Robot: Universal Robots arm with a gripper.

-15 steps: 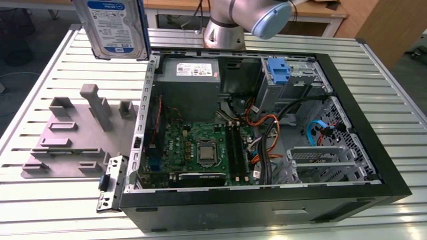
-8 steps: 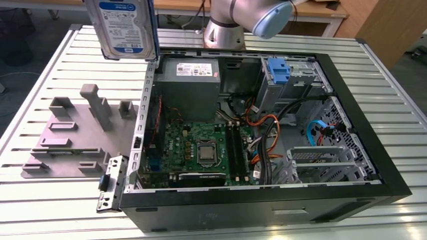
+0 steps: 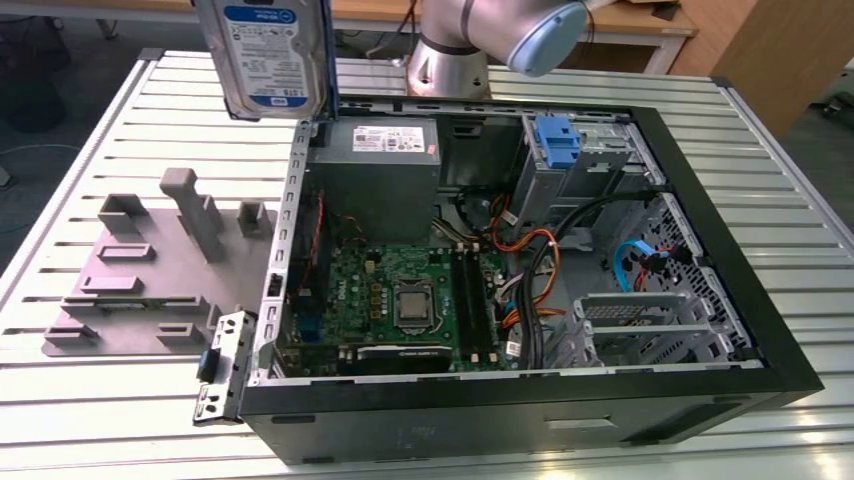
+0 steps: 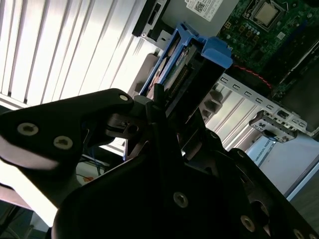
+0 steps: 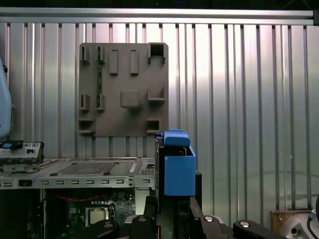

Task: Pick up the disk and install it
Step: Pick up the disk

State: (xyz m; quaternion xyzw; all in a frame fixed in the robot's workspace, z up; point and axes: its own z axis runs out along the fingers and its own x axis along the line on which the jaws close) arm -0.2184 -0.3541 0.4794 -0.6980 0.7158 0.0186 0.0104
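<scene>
Both jaws of the gripper [image 4: 158,107] are closed on the disk [image 3: 274,55], which hangs upright in the air near a corner of the open computer case [image 3: 467,420]. Carrying it well likely takes a firm, square grip and clearance from that wall.

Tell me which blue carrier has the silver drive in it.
The one framing the disk, held aloft by the gripper; the other carrier sits inside the case.
</scene>
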